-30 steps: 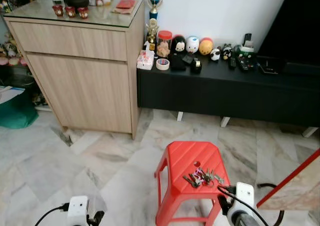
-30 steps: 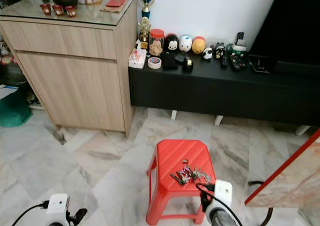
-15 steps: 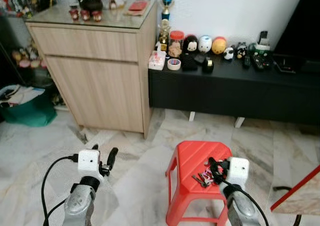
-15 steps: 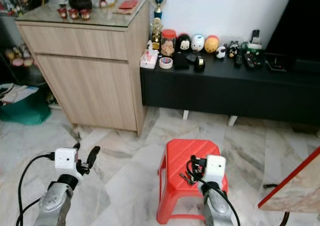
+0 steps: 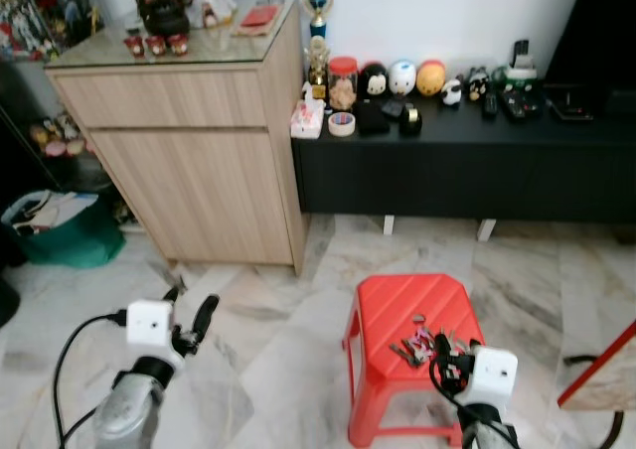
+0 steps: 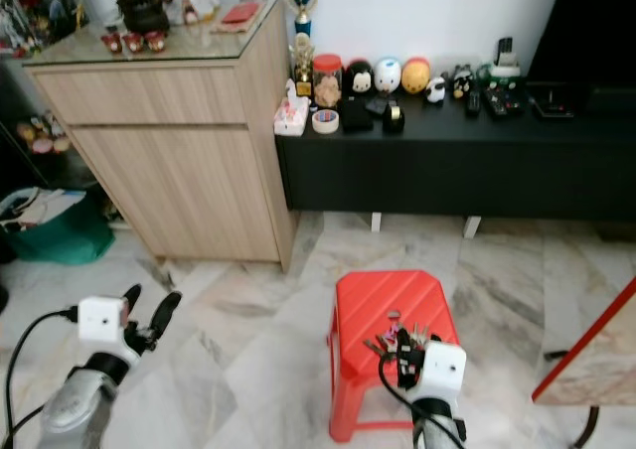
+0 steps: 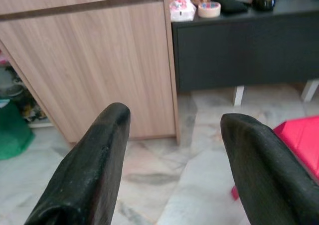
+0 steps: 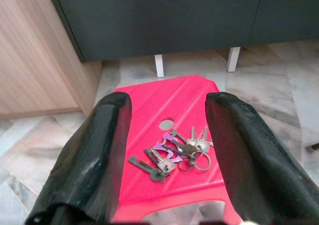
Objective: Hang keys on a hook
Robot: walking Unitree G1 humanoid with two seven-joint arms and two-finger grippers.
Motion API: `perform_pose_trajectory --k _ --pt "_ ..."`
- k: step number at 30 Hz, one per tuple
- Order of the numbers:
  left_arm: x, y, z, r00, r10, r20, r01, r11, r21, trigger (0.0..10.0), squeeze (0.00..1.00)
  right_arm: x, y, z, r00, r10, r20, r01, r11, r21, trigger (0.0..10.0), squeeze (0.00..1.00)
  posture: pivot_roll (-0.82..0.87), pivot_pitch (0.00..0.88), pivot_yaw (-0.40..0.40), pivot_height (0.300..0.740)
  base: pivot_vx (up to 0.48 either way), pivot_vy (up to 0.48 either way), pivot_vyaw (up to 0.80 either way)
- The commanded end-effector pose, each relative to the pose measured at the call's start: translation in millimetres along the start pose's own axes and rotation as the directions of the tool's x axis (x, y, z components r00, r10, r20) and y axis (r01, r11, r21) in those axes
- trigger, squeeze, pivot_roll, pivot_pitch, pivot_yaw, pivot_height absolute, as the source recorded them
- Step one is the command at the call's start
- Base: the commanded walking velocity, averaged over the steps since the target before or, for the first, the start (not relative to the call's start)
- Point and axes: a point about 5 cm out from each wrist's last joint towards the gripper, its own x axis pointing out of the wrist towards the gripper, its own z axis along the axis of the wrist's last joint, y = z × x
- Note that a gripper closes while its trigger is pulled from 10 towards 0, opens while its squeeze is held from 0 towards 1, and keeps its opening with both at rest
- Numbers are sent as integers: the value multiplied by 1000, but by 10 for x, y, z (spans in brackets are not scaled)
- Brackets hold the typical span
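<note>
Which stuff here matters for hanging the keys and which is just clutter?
For the job:
keys, on the red stool
right pincer, open, poised above them

Just lying about:
cabinet
tape roll
black bench
left pincer, open, idle

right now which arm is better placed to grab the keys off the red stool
The right. The right gripper is open just in front of the keys on the red stool, with its wrist view lined up on them. The left gripper, also open, is off to the side over the floor, facing the wooden cabinet.
</note>
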Motion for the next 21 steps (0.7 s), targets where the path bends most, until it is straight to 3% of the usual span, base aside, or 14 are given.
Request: perform_pose_trajectory --k 1,12,21 --pt "-2 23 21 999 -32 -11 32 999 22 10000 0 -3 37 37 999 17 27 -17 1000 -14 10000 0 30 0 131 740 0 0 0" --pt "-68 -58 -12 1000 1 -11 -1 1000 -11 10000 0 66 -23 155 998 28 53 -26 999 -34 10000 0 46 0 82 740 0 0 0" --pt "-250 -89 -111 999 29 -38 -30 999 -31 10000 0 -39 -94 84 999 6 32 -5 999 -43 10000 0 72 0 27 740 0 0 0"
